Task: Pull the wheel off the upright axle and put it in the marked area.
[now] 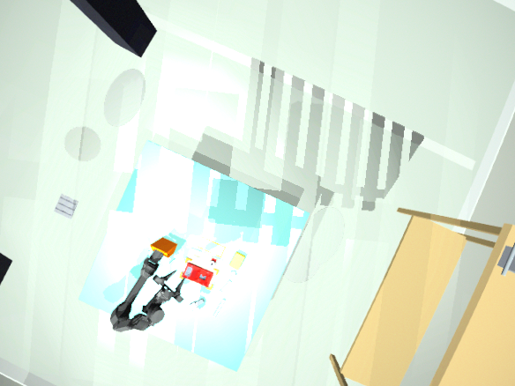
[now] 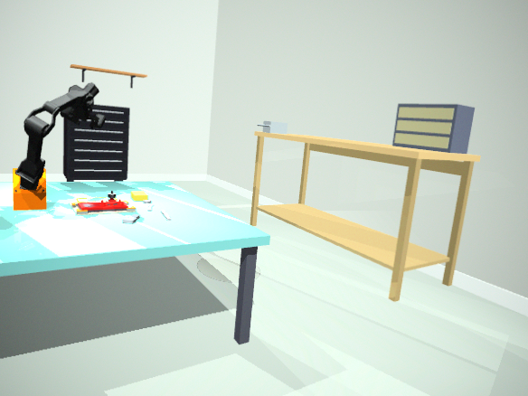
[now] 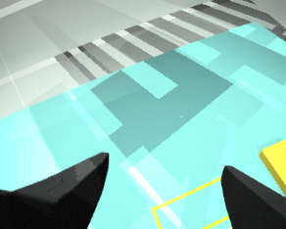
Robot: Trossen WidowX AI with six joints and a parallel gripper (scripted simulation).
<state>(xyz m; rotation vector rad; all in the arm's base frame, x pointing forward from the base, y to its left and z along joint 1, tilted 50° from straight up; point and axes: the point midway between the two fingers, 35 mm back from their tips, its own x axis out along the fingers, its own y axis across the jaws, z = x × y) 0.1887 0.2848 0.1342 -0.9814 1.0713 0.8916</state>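
Gripper [image 3: 164, 196] open, holding nothing, raised over the table [image 3: 147, 113] short of the yellow outline [image 3: 168, 207]. Wheel [image 2: 111, 195] sits on its axle above the red plate [image 2: 97, 206], well apart.

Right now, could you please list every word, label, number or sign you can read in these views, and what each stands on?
None: no readable text in any view.
The red flat plate carries only small grey marks, too small to read.
The grey striped floor panel shows lines, no writing.
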